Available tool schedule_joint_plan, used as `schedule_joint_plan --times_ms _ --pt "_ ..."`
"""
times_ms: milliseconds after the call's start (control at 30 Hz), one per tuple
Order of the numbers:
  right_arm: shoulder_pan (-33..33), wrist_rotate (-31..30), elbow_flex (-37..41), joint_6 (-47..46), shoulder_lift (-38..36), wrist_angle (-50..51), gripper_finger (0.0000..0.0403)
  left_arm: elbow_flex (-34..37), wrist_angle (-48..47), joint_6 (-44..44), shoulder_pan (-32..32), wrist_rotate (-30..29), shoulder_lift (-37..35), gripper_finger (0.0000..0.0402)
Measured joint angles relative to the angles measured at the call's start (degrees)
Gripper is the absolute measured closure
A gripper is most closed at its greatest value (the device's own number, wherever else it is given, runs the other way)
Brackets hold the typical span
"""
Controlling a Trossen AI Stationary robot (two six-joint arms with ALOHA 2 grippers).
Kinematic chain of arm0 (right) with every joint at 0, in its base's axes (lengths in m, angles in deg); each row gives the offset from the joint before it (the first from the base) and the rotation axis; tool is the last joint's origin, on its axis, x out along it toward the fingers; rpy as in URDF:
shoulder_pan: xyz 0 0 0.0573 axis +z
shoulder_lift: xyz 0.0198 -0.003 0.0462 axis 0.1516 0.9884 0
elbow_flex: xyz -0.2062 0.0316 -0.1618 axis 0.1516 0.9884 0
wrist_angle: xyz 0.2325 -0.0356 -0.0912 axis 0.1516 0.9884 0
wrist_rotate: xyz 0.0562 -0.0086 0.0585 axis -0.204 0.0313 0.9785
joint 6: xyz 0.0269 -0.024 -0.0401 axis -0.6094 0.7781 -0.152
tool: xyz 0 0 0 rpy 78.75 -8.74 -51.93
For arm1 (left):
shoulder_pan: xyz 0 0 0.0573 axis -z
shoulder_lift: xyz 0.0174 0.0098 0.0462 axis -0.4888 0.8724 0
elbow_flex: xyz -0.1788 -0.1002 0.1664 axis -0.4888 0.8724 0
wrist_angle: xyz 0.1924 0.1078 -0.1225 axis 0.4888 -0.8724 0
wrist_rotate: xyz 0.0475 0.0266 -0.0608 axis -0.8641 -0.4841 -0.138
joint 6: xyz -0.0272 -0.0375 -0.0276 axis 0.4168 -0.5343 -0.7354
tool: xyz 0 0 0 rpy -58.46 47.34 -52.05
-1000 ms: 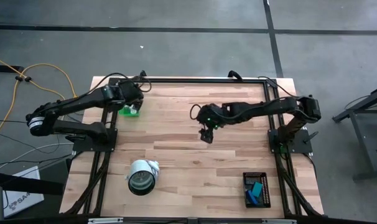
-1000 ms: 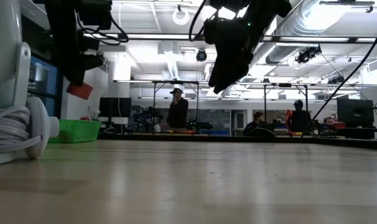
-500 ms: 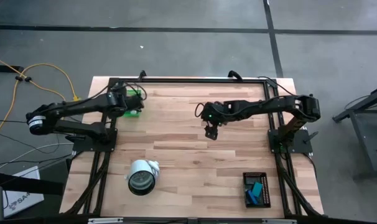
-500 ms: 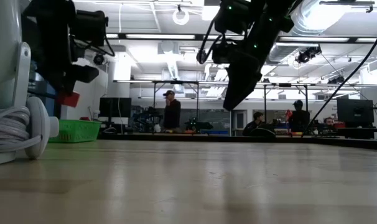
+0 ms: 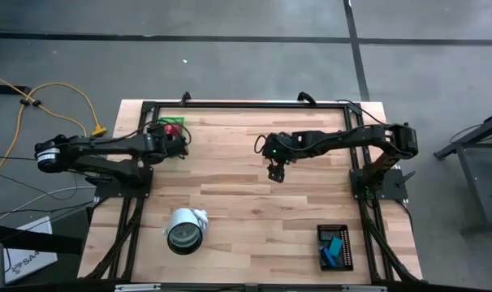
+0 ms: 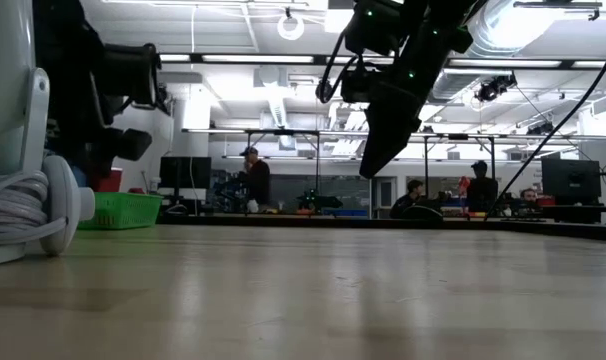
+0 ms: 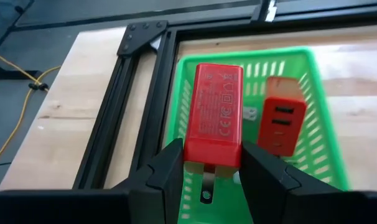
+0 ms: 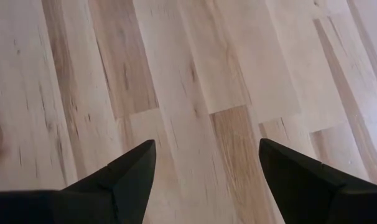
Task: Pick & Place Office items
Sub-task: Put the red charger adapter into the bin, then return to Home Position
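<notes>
Our left end effector (image 7: 207, 171) has moved over the green tray (image 7: 322, 134), clamping one red block (image 7: 213, 118); a second (image 7: 282, 124) lies beyond it. Right end effector (image 8: 204, 168) gapes empty.

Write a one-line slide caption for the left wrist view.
Left gripper holds a red charger above a green tray holding another red charger.

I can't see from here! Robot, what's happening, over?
Left pincer shut on red charger, over green tray. Second red charger inside. Right pincer open, empty. Nothing blocking.
</notes>
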Motion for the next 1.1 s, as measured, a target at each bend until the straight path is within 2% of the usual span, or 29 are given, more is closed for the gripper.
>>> schedule_joint_plan --times_ms 233,533,767,1100 --pt "0.00 0.13 0.00 -0.46 0.00 -0.02 0.0131 2.03 0.29 -1.35 -0.27 0.40 0.00 0.0275" --pt "0.00 0.31 0.00 -0.58 0.00 0.35 0.0131 2.07 0.61 -1.32 -1.36 4.52 0.00 0.0272" --pt "0.02 0.35 0.00 -0.58 0.00 0.44 0.0131 2.07 0.61 -1.11 -1.36 4.61 0.00 0.0244" --pt "0.02 0.35 0.00 -0.61 0.00 0.48 0.0131 2.07 2.78 2.61 -1.36 3.00 0.00 0.0238"
